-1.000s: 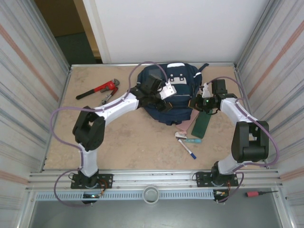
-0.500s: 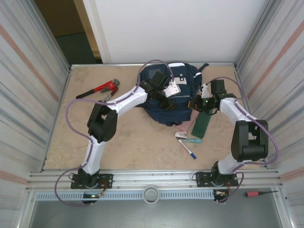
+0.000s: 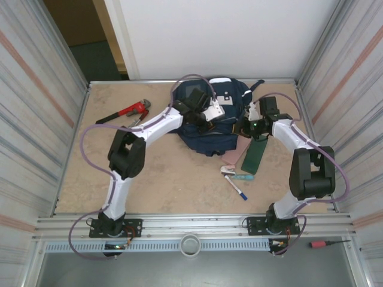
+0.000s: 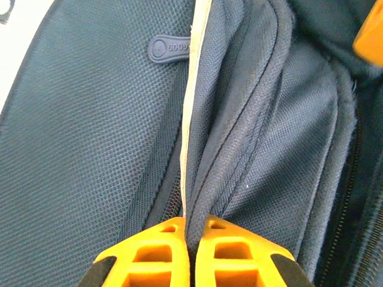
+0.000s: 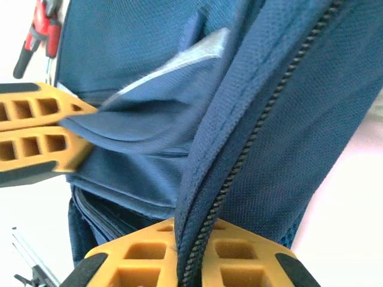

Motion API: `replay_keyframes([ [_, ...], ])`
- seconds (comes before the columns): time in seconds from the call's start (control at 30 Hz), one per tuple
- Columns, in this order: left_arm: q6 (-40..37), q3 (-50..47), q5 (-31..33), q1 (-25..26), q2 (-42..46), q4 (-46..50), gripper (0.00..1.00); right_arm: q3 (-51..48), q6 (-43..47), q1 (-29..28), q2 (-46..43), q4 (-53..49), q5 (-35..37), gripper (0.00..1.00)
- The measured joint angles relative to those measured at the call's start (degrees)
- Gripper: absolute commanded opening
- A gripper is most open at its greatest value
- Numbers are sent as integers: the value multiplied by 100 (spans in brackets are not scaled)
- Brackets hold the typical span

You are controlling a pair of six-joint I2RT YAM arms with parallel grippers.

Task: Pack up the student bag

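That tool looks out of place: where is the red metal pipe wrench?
Seen from above, the red metal pipe wrench lies far left on the table, left of the large navy-blue fabric backpack.

I work in a robot test cell: corrugated metal panels (image 3: 36,119) flank my beige bench (image 3: 179,179), aluminium rails (image 3: 197,222) along its front.

A fold of the student bag (image 5: 137,131) is blurred.

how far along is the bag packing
Done: nothing visibly packed yet. In hand: the left hand and right hand each pinch a fold of the student bag by a zip, apparently to open it. Left: the green book and pen lie on the table beside it.
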State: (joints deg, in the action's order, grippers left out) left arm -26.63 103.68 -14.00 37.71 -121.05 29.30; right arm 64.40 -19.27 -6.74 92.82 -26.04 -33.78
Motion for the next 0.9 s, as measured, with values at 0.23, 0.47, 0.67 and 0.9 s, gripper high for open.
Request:
replay_keyframes([
  [0.23, 879, -428, -450, -726, 1060, -424, 0, -98, -22, -225, -173, -15, 977, 59],
  [0.47, 1244, -426, -693, -861, 1108, -400, 0, -1126, -271, -168, -1700, -225, 2780, 94],
  [0.67, 1325, -426, -844, -879, 1108, -407, 0, -1513, -625, -129, -1744, -433, 3598, 99],
  [0.9, 1357, -444, -914, -885, 1108, -461, 0, -1521, -907, -540, -1191, -448, 3901, 99],
])
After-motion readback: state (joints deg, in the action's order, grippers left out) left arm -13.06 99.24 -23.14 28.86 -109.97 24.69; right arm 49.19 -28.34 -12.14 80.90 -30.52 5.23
